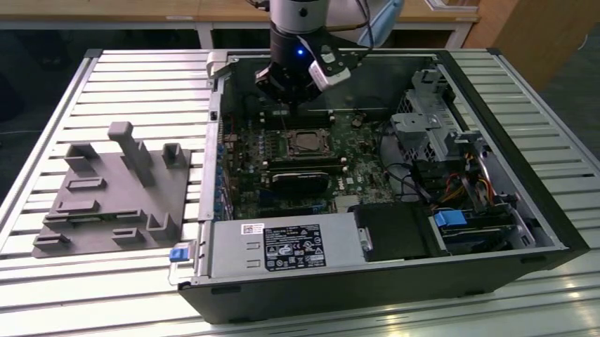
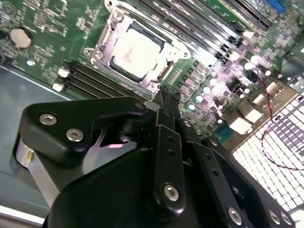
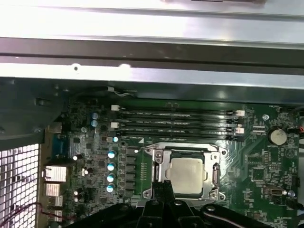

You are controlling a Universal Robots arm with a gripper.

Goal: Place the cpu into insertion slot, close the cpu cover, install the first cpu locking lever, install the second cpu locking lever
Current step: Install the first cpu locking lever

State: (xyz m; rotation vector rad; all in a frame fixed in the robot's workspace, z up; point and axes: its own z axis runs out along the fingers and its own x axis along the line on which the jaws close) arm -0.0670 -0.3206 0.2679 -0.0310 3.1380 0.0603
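cpu (image 3: 188, 173), silvery-grey flat square: being held in the dark-rimmed square insertion slot (image 3: 212, 175), toward the scene's far side.
cpu cover (image 3: 159, 164), thin metal frame: being seen flat around it.
gripper (image 3: 164, 186), black: being held over the slot's edge, jaws pressed together, empty.

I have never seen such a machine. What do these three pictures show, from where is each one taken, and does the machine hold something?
This is a robot arm working inside an open computer case that lies on a slatted table. The exterior view looks from outside; both wrist views come from cameras on the arm. A grey plastic stand lies beside the case. The gripper has its fingers shut, nothing seen between them, right at the edge of a silvery chip, which lies inside a metal frame on the green board.
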